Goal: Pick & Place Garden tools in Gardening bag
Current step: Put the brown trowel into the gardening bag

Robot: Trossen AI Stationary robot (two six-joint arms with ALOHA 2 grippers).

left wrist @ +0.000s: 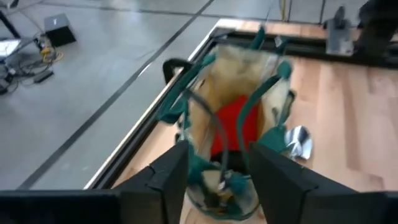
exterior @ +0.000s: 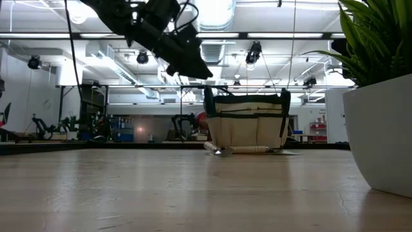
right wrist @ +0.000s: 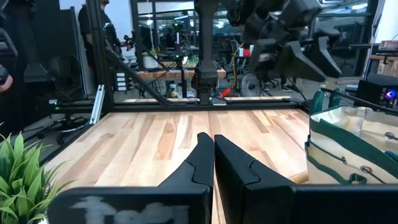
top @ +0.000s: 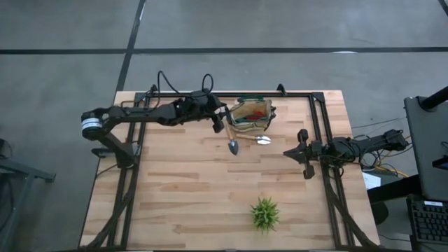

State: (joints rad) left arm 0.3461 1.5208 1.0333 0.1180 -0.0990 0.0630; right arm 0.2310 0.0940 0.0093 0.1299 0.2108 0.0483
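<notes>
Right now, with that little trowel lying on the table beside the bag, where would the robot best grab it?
Probably by the wooden handle, coming straight down from above. The trowel lies flat on the table, handle end close to the bag and metal blade pointing away. The handle looks straight and narrow, so fingers closing across it should hold better than on the flat blade.

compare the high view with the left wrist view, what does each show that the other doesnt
Only the high view shows the wooden-handled trowel lying on the table beside the bag, the spiky green plant near the front edge, and the right gripper shut, waiting over the table's right side.

Only the left wrist view looks at a slant into the gardening bag, past the left gripper with its fingers apart, to a red item and dark-handled tools inside.

Both show the bag, the red inside it, and the small silvery tool on the table next to it.
</notes>
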